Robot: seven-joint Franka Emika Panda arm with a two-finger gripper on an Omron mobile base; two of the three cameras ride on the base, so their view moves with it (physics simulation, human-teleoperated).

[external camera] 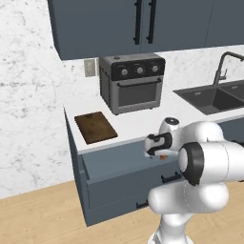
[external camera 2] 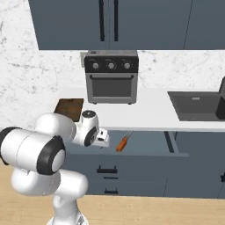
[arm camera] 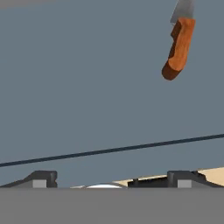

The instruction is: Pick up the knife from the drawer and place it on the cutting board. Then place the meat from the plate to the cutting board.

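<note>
The arm (external camera: 205, 167) is glossy white, built of fat rounded links that swell like bulbs at each joint, with dark charcoal rings and caps where the links meet. Its wrist narrows to a small white housing with a black band and a round cap on top. The end effector (arm camera: 111, 177) has two small dark finger tips (arm camera: 41, 178), blocky, each with a paler grey face.
</note>
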